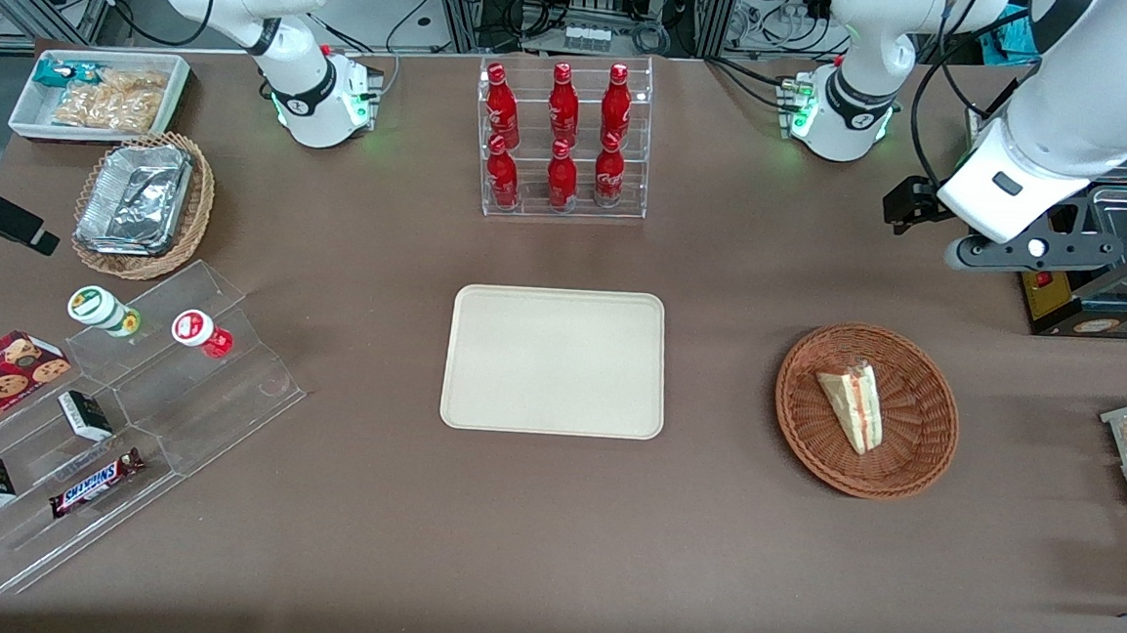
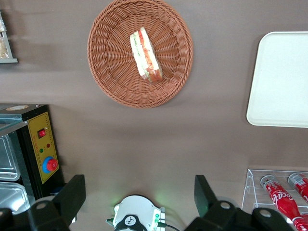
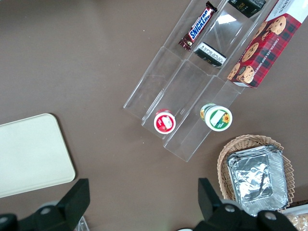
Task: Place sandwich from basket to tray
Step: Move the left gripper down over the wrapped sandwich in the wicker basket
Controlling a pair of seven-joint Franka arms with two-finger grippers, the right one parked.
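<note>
1. The brown table (image 1: pixel 549 551) carried everything in sight.
2. The flat cream rectangular plastic tray (image 1: pixel 555 360) lay bare near the table's middle, nearer the front camera than the clear rack of red bottles (image 1: pixel 562 140).
3. The round reddish-brown woven wicker basket (image 1: pixel 918 446) sat well apart from the tray, toward the working arm's end.
4. The left arm's black two-finger gripper (image 2: pixel 139 195) hung high over the table, farther from the front camera than the basket, its fingers (image 2: pixel 72 195) spread wide and holding nothing.
5. The triangular white-bread sandwich (image 1: pixel 853 405) with pink and green filling lay in the basket.
</note>
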